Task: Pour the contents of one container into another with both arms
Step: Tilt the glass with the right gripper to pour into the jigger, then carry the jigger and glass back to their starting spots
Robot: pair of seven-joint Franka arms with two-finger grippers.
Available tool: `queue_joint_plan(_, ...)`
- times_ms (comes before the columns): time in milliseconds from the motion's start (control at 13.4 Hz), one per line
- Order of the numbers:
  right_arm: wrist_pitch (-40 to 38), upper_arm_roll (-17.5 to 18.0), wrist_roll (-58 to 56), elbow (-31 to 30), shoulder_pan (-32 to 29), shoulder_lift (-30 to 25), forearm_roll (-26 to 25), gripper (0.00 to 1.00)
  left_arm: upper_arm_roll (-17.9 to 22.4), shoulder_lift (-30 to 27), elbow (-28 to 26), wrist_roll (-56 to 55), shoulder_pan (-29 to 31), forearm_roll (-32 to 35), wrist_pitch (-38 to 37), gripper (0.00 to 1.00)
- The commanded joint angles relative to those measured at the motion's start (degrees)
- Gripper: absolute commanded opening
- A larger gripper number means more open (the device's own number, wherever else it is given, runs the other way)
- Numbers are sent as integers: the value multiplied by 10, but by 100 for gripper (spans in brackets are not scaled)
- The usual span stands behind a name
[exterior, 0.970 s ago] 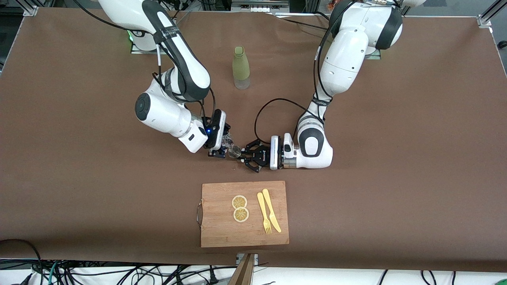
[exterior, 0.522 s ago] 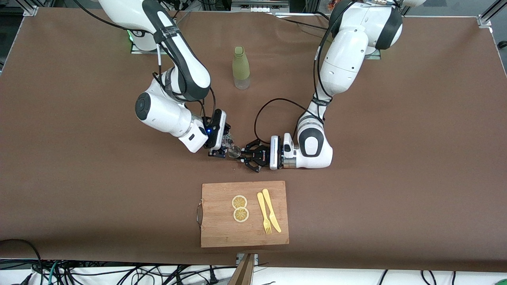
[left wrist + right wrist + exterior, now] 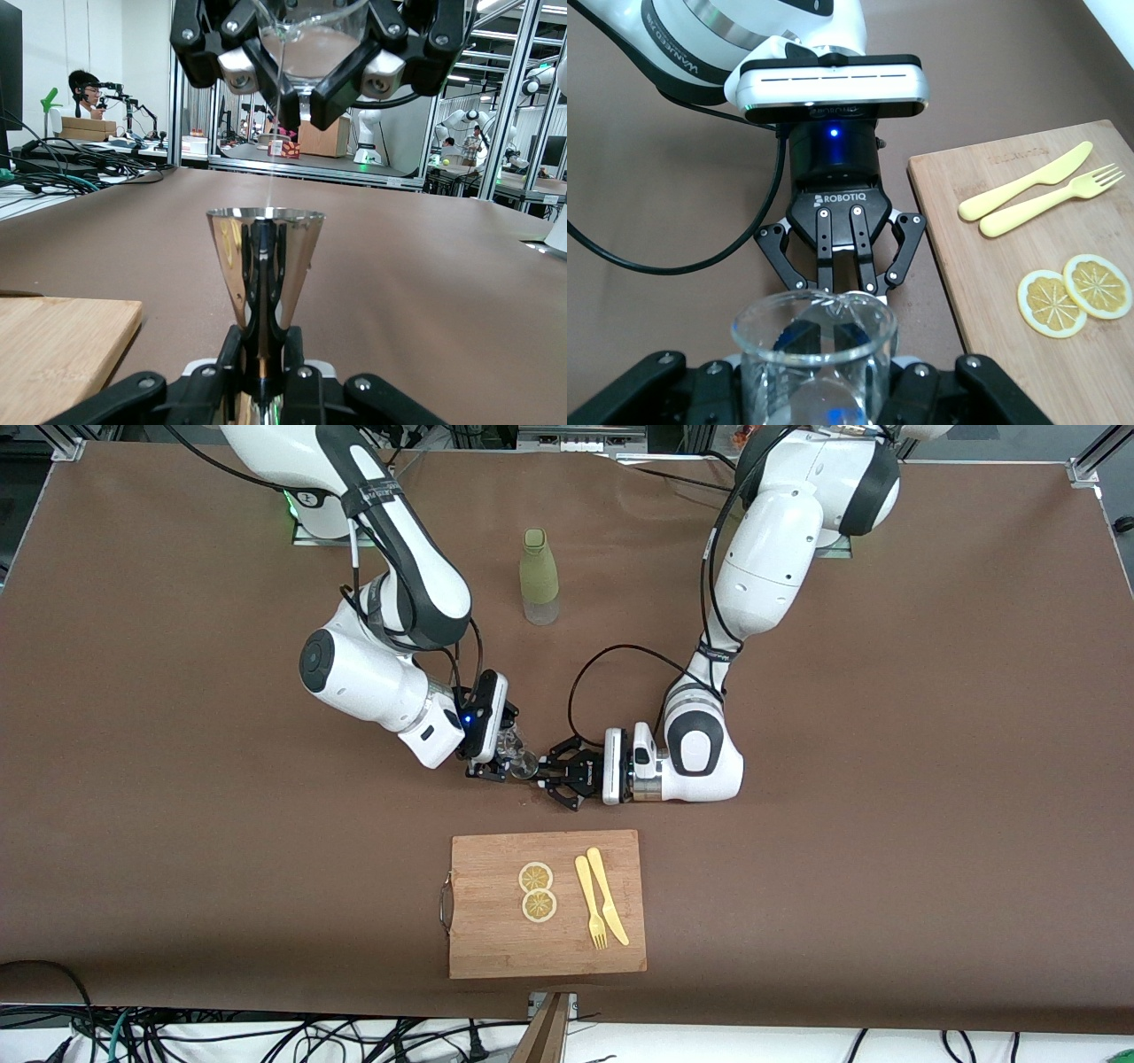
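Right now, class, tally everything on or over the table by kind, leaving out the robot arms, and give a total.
Bottles: 1, green bottle
Cutting boards: 1, wooden board
Lemon slices: 2
Yellow cutlery: 2, fork and knife
Glass beakers: 1, in the right gripper
Steel measuring cups: 1, in the left gripper
Total: 8

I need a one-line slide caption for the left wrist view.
Right hand tips a clear glass beaker over the shiny metal cone-shaped cup held by the left hand.
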Motion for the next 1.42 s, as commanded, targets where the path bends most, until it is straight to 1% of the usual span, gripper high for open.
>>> queue_joint_plan(0,8,2,13,3,-2,-19,-4,13,0,9,17,4,-4,-21,11,0)
queue_joint_plan(75,18,2,4,4,-2,-24,-5,13,1,8,16,5,-2,-21,9,0)
queue_joint_plan(373,48,31,1,3,-7,-79,-11,13,2,1,-1,13,13,-20,0,0)
queue_joint_plan(522,67,63,-3,0,-32,-101,-5,13,3,-12,-25,15,27,-14,-21,0)
queue_joint_plan(597,67,84,-6,3,-60,-107,-2,13,3,-19,-38,22,37,-14,-31,0)
queue_joint_plan(746,61,150,-34,8,-140,-112,25,13,4,-41,-77,66,64,-10,-62,0)
queue_joint_plan(820,37,172,-67,11,-178,-112,55,13,4,-57,-99,84,83,20,-82,0)
queue_joint_plan(970,-43,193,-142,20,-247,-106,124,13,3,-85,-132,95,134,119,-101,0)
queue_joint_plan(1044,-89,196,-182,20,-278,-98,142,13,3,-94,-142,104,160,154,-137,0)
queue_joint_plan(1193,-184,196,-265,20,-338,-79,181,13,4,-96,-143,119,223,216,-200,0)
queue_joint_plan(1268,-228,196,-308,20,-363,-65,192,13,3,-96,-143,130,251,252,-217,0)
queue_joint_plan(1343,-269,196,-349,20,-388,-48,193,13,4,-96,-143,143,279,273,-234,0)
